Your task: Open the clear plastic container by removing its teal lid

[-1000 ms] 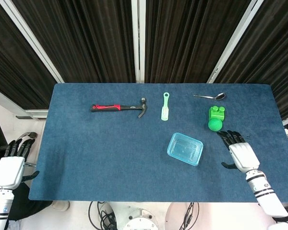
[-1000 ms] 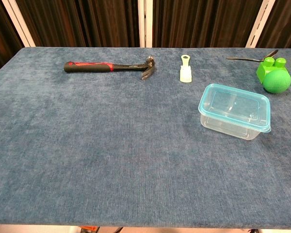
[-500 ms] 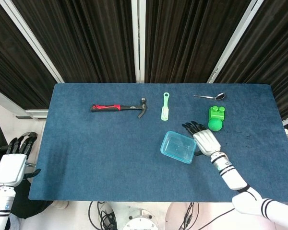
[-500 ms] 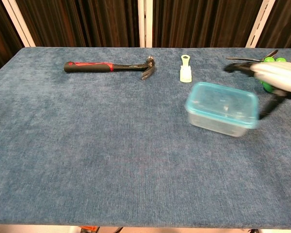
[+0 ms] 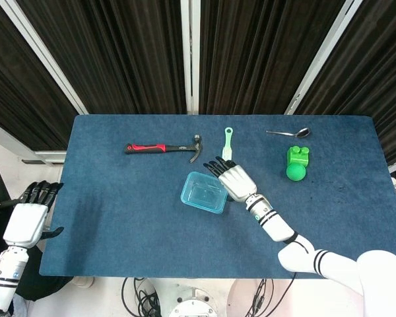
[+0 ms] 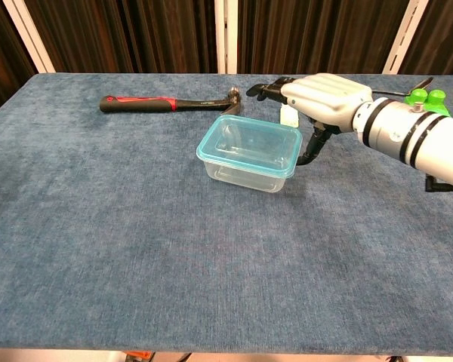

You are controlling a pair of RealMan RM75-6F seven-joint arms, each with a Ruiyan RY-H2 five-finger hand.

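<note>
The clear plastic container [image 5: 204, 192] with its teal lid [image 6: 249, 143] on stands near the middle of the blue table. My right hand [image 5: 232, 178] lies flat with the fingers stretched out, against the container's right side. In the chest view the right hand [image 6: 317, 94] hovers over the container's far right corner, and its thumb reaches down beside the wall. It grips nothing. My left hand [image 5: 30, 214] hangs off the table's left edge, holding nothing, fingers loosely apart.
A red-handled hammer [image 5: 164, 148] lies at the back left of the container. A pale green tool [image 5: 228, 142] lies just beyond my right hand. A spoon [image 5: 287, 133] and a green toy [image 5: 297, 162] sit at the back right.
My right hand has swept left across the table, pushing the container from the right side to near the middle. The left hand has shifted slightly sideways.
</note>
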